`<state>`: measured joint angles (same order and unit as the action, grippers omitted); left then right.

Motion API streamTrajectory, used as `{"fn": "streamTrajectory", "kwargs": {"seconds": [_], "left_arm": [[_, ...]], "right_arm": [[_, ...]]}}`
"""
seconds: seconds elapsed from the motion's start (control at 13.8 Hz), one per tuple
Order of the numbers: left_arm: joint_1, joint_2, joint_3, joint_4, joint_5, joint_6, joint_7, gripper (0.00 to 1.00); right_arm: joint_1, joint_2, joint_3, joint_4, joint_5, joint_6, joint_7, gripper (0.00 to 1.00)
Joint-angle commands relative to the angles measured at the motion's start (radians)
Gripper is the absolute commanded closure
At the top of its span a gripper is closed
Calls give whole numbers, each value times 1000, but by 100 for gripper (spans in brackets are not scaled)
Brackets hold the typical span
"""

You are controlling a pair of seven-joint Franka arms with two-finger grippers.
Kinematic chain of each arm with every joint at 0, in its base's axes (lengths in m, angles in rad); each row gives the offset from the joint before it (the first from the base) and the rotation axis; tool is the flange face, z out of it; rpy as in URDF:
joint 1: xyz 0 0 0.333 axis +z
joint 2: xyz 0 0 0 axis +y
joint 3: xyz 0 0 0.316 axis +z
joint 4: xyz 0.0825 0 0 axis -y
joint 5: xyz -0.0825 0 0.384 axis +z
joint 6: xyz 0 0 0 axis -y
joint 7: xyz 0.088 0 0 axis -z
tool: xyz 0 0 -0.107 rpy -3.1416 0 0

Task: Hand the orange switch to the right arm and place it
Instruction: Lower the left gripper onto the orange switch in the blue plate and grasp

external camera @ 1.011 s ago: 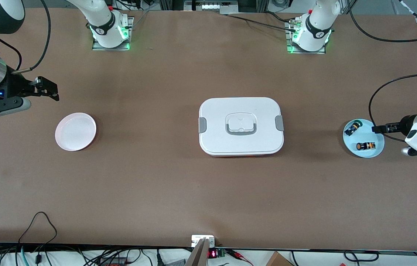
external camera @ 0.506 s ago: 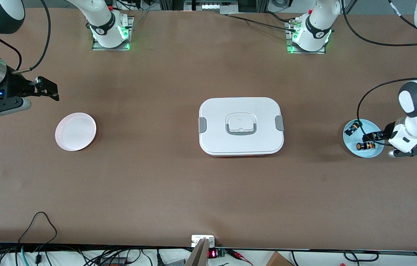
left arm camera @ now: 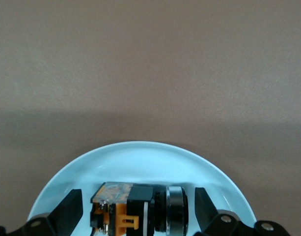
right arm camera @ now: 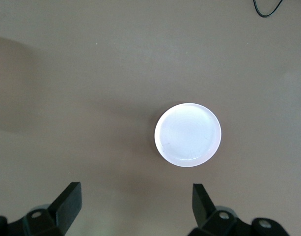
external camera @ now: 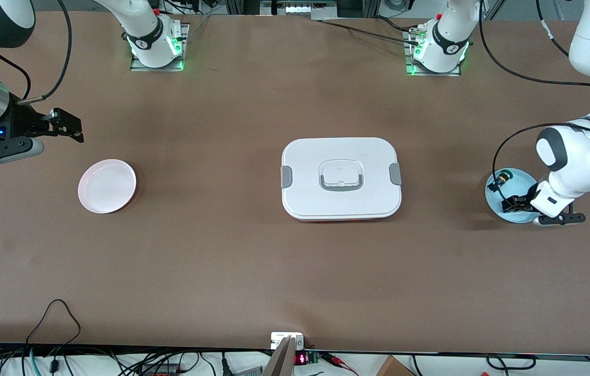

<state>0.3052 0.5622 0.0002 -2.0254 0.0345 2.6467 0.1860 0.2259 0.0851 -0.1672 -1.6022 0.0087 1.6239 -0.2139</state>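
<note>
The orange switch (left arm camera: 140,209) lies on its side on a light blue plate (left arm camera: 140,157) at the left arm's end of the table. In the front view the left gripper mostly hides it. My left gripper (external camera: 514,203) (left arm camera: 137,199) is down over the plate and open. One of its fingers (left arm camera: 69,211) stands on each side of the switch, with small gaps showing. My right gripper (external camera: 67,127) (right arm camera: 135,204) is open and empty. It waits above the table at the right arm's end, beside a pale pink plate (external camera: 106,186) (right arm camera: 188,134).
A small black switch with a green cap (external camera: 501,180) lies on the same blue plate (external camera: 522,180), farther from the front camera than the orange one. A white lidded box (external camera: 340,178) with grey clips stands at the table's middle.
My left arm has swung in and come down over the blue plate, and its gripper now straddles the orange switch. The right arm has not moved.
</note>
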Motion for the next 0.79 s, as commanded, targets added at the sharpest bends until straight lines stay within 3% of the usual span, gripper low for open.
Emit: {"fn": "streamTrajectory", "kwargs": {"seconds": [0.0,0.14,0.22,0.36,0.43,0.72], "left_arm": [[23,-19,-12,-30,10,12,21,1],[23,-27,-14,-39,10,10,20,5],[23,-27,-14,-38,10,10,21,17],[23,-28,-16,-32,11,3,27,52],[23,-28,-17,-30,10,3,44,60],[23,-70,-23,-9,10,-89,55,74]], "right_arm": [[0,4,0,18,2,-12,10,0],[-2,4,0,18,2,-12,10,0],[-2,5,0,18,4,-12,10,0],[-2,4,-2,18,2,-12,10,0],[-2,5,0,18,2,-10,10,0],[-2,5,0,18,2,-10,10,0]]}}
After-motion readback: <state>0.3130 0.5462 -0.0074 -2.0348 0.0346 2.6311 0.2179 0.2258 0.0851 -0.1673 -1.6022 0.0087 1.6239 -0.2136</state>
